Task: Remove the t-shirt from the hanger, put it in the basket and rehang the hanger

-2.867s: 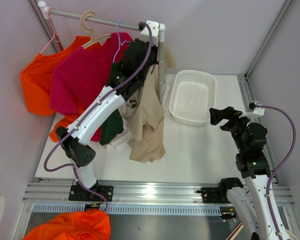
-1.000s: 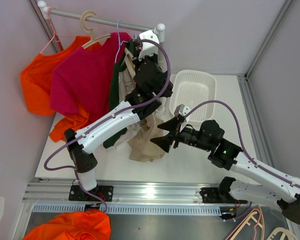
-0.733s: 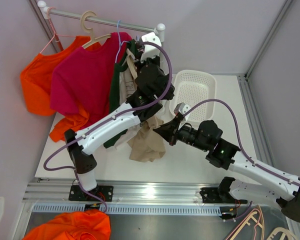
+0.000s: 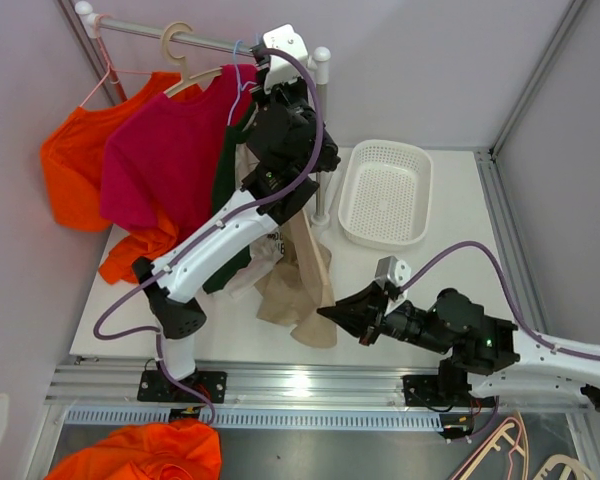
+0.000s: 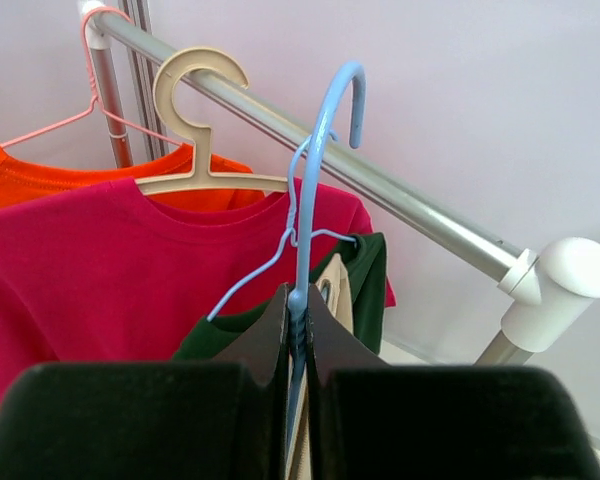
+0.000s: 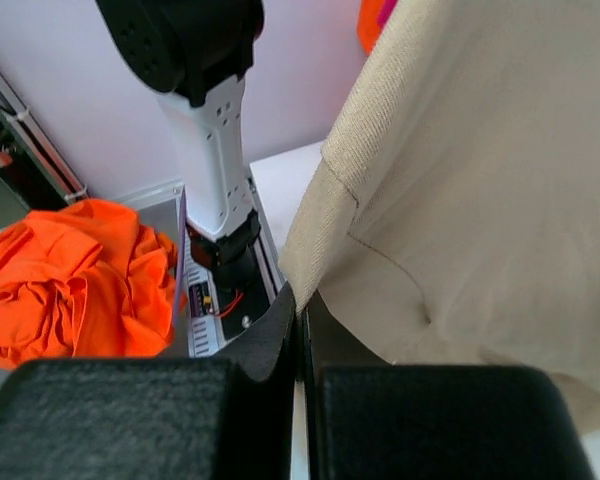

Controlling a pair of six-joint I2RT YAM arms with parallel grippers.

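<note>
From above, the left hand [image 4: 260, 80] has climbed to the right end of the rail [image 4: 180, 38]. The right hand [image 4: 327, 314], open beside the beige t-shirt [image 4: 302, 262] a second ago, has closed and drawn back high over the desk [image 4: 410, 285], stretching the hem toward the near edge. In the left wrist view, that hand is pinched tight on the neck of the blue hanger [image 5: 315, 170], its hook at the rail. In the right wrist view, the other hand [image 6: 300, 305] is shut flat on the shirt's edge. With the hanger held and the cloth gripped, further pulling should probably slip it off.
</note>
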